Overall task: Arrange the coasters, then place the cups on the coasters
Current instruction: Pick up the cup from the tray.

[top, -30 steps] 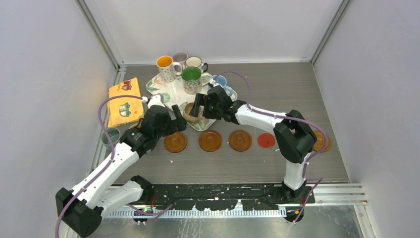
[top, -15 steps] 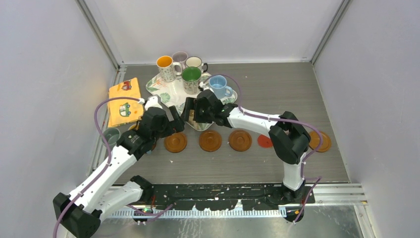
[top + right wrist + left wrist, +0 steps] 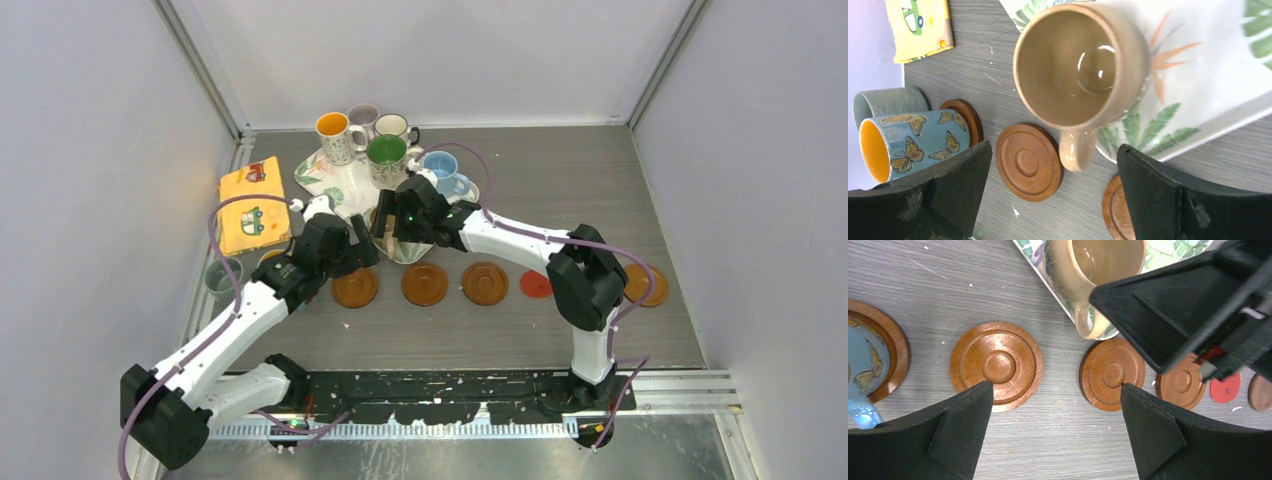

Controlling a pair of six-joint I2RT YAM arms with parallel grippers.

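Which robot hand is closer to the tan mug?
Right. The right gripper hangs directly over the tan mug; the left gripper hovers beside it over the wooden coasters.

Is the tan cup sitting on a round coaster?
No, the tan cup stands on the corner of the leafy tray.

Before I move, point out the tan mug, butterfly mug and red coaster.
tan mug (image 3: 1073, 65), right wrist view, inside
butterfly mug (image 3: 923, 139), right wrist view, side
red coaster (image 3: 1226, 389), left wrist view, middle
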